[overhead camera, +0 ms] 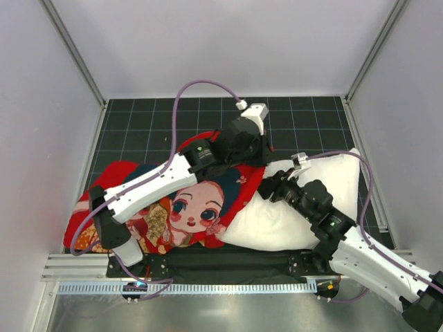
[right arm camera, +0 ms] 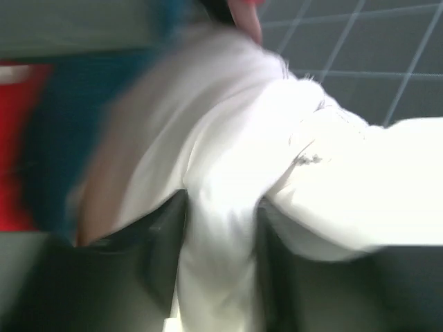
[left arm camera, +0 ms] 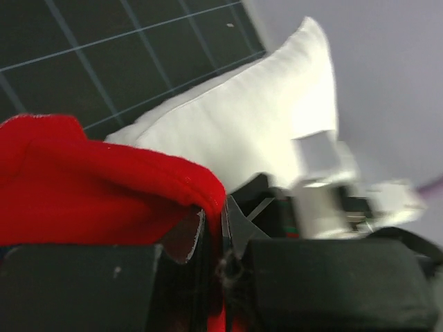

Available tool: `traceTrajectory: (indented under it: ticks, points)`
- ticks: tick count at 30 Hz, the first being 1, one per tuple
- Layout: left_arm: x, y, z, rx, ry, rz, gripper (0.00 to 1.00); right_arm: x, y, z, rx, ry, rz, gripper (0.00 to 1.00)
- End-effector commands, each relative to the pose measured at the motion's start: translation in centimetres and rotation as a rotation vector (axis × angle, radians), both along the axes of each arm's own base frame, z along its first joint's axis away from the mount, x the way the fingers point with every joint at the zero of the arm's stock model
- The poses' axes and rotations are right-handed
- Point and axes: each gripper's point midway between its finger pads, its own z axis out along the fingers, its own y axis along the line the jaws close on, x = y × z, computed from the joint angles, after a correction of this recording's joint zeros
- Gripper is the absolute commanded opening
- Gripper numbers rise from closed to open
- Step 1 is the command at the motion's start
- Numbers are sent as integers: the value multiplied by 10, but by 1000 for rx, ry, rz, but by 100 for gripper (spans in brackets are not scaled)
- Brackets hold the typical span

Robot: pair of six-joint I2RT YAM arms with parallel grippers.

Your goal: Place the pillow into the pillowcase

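I see the pillowcase as matt printed cloth (fuzzy red nap up close), the pillow as smooth white fabric.

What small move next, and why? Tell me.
Probably push the pillow toward the pillowcase with the right gripper, whose fingers straddle a pillow fold. The left gripper pinches the case's red edge, and most of the pillow lies outside.

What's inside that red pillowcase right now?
Most of the white pillow lies outside, beside the pillowcase. Its end toward the case meets the red edge; whether any of it is inside is hidden by fabric and the left arm.
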Motion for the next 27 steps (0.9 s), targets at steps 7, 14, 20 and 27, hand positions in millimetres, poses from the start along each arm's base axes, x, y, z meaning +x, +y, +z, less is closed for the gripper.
traceTrajectory:
  ticks: [7, 14, 20, 27]
  points:
    - [34, 93, -23, 216, -50, 205, 3, -30, 2, 27, -68, -81, 155, 79]
    - [30, 105, -22, 230, -57, 214, 3, -47, 32, 33, 4, -20, 327, 63]
    - [22, 109, -7, 196, -64, 197, 3, -36, 53, 32, 56, 31, 362, 40]
    - [8, 79, 14, 107, -61, 115, 2, -3, 68, -10, 10, 177, 265, 14]
